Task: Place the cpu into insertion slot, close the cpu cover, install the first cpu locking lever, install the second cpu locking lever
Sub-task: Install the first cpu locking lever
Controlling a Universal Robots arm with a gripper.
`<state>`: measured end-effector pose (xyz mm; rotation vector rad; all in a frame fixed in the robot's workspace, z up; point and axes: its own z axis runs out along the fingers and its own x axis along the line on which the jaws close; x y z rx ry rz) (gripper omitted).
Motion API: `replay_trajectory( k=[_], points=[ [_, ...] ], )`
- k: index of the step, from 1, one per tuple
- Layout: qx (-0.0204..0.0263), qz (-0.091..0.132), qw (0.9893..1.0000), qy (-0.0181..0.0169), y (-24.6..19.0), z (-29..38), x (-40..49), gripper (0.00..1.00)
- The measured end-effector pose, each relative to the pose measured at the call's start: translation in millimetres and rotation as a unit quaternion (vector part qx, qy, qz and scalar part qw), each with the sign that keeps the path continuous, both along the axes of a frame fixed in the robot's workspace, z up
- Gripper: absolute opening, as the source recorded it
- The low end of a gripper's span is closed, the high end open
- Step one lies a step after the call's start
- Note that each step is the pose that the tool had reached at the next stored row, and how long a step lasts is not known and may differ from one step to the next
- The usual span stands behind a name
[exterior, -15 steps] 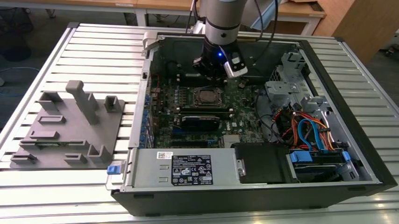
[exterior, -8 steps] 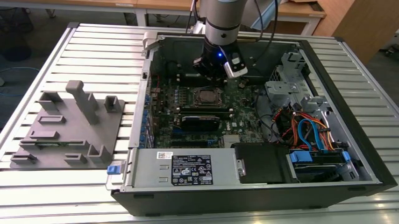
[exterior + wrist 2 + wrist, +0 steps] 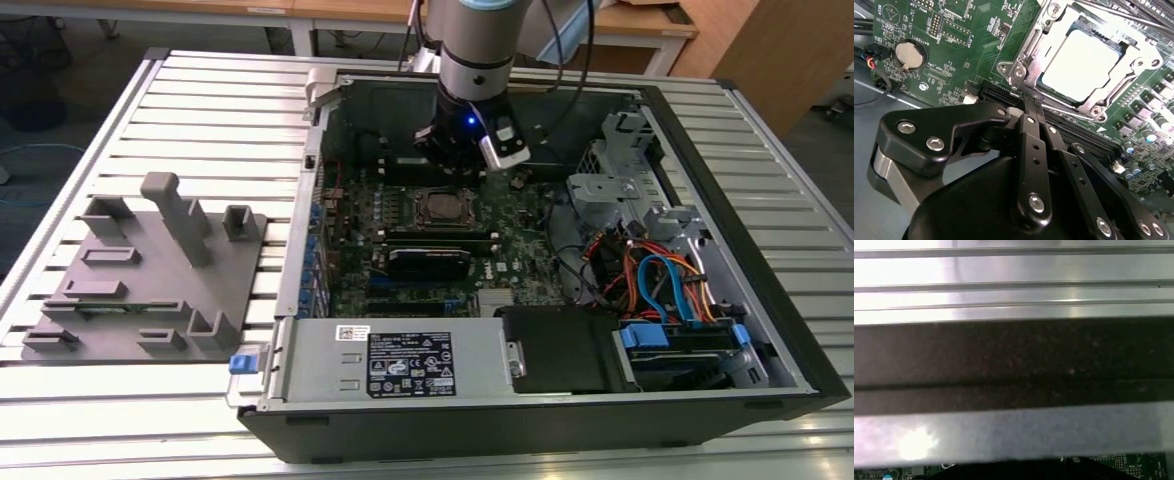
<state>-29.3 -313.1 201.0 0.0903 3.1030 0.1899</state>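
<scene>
Inside insertion slot point(image 3: 1081, 65): cpu point(image 3: 1079, 62) seated | cpu cover point(image 3: 1026, 47) closed

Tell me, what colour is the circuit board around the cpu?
Green. The circuit board around the cpu shows best in the second wrist view.

black hand point(image 3: 1030, 107), silver screws, grey arm point(image 3: 474, 40)

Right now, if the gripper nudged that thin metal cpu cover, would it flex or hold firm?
The cpu cover is a thin silver frame, so it would probably flex a little. It lies closed over the cpu, apparently hinged to the insertion slot, so it would likely pivot, not slide. The gripper sits close beside it.
</scene>
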Motion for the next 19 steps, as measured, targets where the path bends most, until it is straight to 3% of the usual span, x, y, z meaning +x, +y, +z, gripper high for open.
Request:
replay_trajectory(
  k=[9, 19],
  points=[
    [0.0, 0.0, 1.0, 0.0, 0.0, -2.2, 0.1, 0.11],
    [-0.0007, 0.0, 1.0, -0.0001, 0.0, 0.9, 0.2, 0.11]
  ],
)
